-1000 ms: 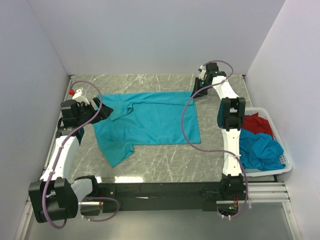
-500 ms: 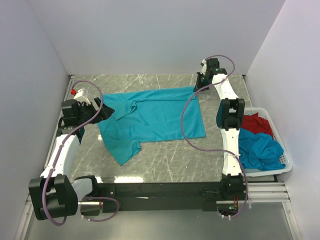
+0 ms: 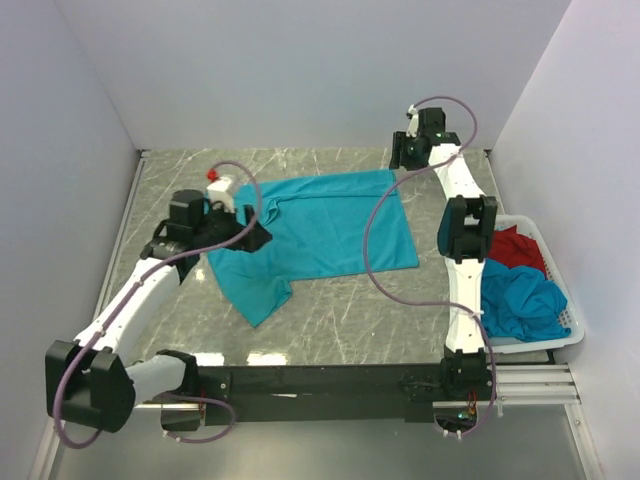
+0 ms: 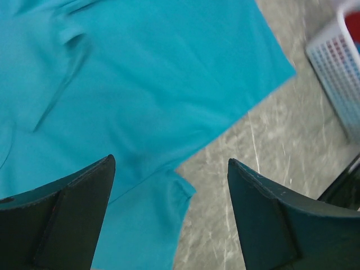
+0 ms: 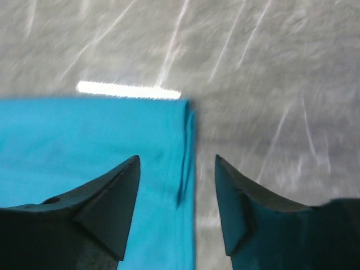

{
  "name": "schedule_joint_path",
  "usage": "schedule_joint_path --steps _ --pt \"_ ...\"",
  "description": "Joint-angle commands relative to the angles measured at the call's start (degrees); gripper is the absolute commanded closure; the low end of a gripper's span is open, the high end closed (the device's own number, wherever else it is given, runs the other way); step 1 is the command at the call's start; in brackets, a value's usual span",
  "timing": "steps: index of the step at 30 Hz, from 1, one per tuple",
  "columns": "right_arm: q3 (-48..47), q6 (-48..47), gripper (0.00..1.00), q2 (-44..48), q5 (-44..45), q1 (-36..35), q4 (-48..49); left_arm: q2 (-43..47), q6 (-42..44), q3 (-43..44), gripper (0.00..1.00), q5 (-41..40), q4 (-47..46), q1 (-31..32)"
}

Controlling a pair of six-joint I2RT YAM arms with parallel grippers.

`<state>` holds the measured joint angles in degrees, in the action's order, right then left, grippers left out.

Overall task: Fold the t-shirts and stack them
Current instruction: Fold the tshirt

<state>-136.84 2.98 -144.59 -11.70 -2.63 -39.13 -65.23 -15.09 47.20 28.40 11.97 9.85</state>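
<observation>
Teal t-shirt (image 3: 325, 225) lies on the marble table (image 3: 330, 325), mostly flat, one sleeve trailing toward the near-left and a few creases near the collar. I read this as the folding step: the shirt's far side, with its sleeve, is already folded over. Two more shirts, a red t-shirt (image 3: 515, 247) and a blue t-shirt (image 3: 520, 300), wait bunched in the white basket (image 3: 565, 335) at the right edge.

My left gripper (image 4: 171, 208) hangs above the shirt's left side with its jaws apart and nothing between them; its wrist view looks down on the near sleeve and hem. My right gripper (image 5: 177, 202) hovers over the shirt's far right corner, jaws also apart, the corner edge lying right between them below.

Next, I judge, both grippers need to come down and pinch cloth: the right on the near right corner, the left on the near sleeve, so I can lift evenly and fold without dragging the fabric into new wrinkles.
</observation>
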Motion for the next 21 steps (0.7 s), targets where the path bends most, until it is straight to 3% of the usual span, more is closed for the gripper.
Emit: schedule_joint_path --steps 1,5,7,8,10,13,16,21 --pt "5.07 -8.51 0.35 15.11 -7.25 -0.18 2.4 2.9 10.16 4.57 0.13 -10.43 4.99 8.4" --pt "21.89 -20.08 0.34 28.63 -22.46 -1.14 1.69 9.14 19.81 2.55 0.1 -10.57 4.82 13.44" --pt "29.92 -23.89 0.33 39.18 -29.13 -2.11 4.32 13.0 25.71 -0.69 0.02 -8.46 4.64 14.41" --pt "38.4 -25.82 0.33 42.87 -30.82 -2.63 6.24 14.07 27.55 -2.18 0.01 -7.93 4.3 14.41" --pt "46.45 -28.2 0.32 53.33 -33.46 -4.83 11.08 16.71 29.16 -5.36 0.01 -10.72 3.68 15.99" --pt "60.42 -27.33 0.22 64.59 -32.41 -7.82 19.16 18.82 29.42 -6.07 0.01 -8.55 4.29 17.04" --pt "70.9 -28.64 0.18 72.42 -38.29 -8.53 21.9 19.44 35.64 -3.79 0.0 -8.62 11.66 21.41" --pt "81.89 -37.7 0.16 82.87 -42.18 -8.53 18.74 20.4 46.1 -5.17 0.05 -20.48 24.48 30.91"
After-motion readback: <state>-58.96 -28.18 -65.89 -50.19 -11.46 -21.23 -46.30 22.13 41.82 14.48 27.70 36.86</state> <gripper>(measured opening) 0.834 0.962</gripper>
